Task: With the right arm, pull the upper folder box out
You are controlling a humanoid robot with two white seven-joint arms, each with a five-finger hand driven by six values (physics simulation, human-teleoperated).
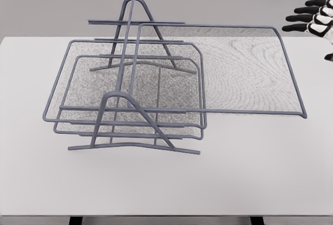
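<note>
Head view: upper mesh tray [244,74] of the wire file rack [130,79] already sticks far out of the frame toward the right hand [312,22], its long rim reaching nearly to that side of the white worktop [166,183]. Only its far end, the end away from the hand, overlaps the rack's A-shaped supports. Two lower trays [130,100] sit nested within the frame, beyond the pulled tray as seen from the hand, and look unmoved.

The right hand shows at the upper right edge of the picture, just beside the tray's outer back corner but apart from it, with a clear gap between the black fingertips [294,19] and the rim. Its fingers are spread and extended, holding nothing. The arm behind it is cut off by the frame edge. No left arm appears in this view.

Judging by how things lie, the pulling itself seems largely done: the upper tray stands well out from the rack and the hand has no hold on it. What may be left is little, perhaps only taking the arm clear. Whether the tray must come fully free of the rails cannot be told from this picture.
</note>
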